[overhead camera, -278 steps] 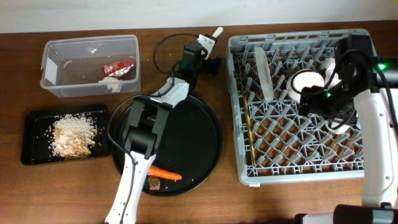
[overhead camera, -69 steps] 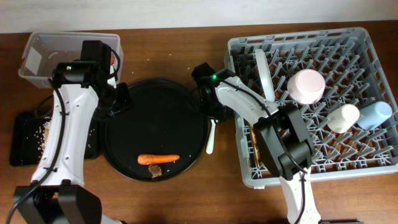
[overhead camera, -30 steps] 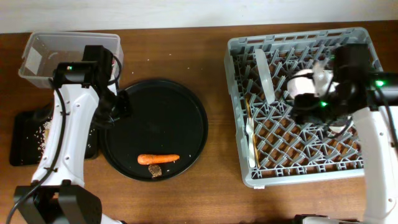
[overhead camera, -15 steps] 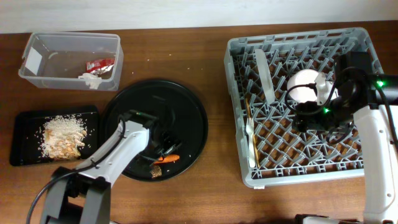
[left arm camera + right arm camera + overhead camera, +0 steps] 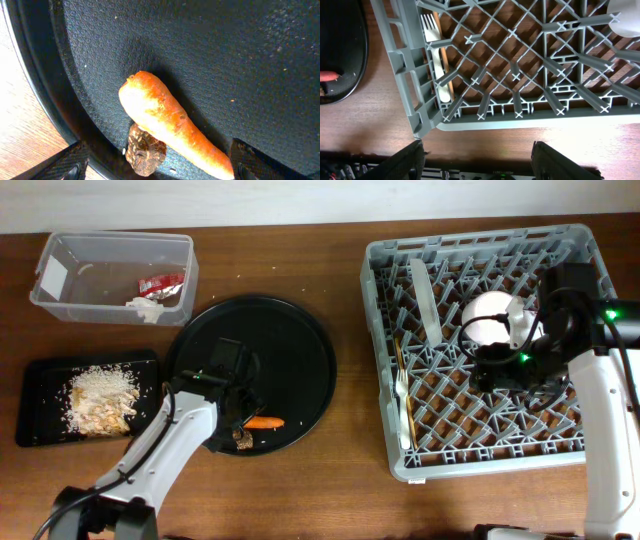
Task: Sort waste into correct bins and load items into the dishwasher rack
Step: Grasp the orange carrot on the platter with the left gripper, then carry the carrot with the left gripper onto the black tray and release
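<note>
Far left, the black tray (image 5: 40, 375) holds the scraps (image 5: 100, 395), and the tub (image 5: 115, 236) behind it has the wrapper (image 5: 163, 281) and tissue (image 5: 145, 304). Both look sorted to me. The left gripper (image 5: 240, 415) hangs over the near side of the round tray (image 5: 290, 350), jaws spread wide with one finger either side of the carrot (image 5: 170, 127), not pinching it. The carrot lies close to the near rim and touches the morsel (image 5: 145, 150). Risks as I see them: one finger looks to sit out by the rim, so going lower could catch it and shove the tray. Closing could drag the morsel along or kick it onto the table (image 5: 350, 470). The carrot is tapered and round, so it may roll or squirt out. The carry to the black tray is short, since the two trays sit just beside each other, but a loose grip drops the carrot on wood. There is bare table between round tray and rack (image 5: 372, 330), and more along the near edge. In the rack's left lane, fork (image 5: 436, 55) and chopsticks (image 5: 446, 70) lie flat. The right gripper (image 5: 480, 160) is above the rack floor near the bowl (image 5: 488, 315), jaws apart and holding nothing. Pegs are dense there, so a sideways sweep could snag a finger or knock the bowl. I'd go straight up.
</note>
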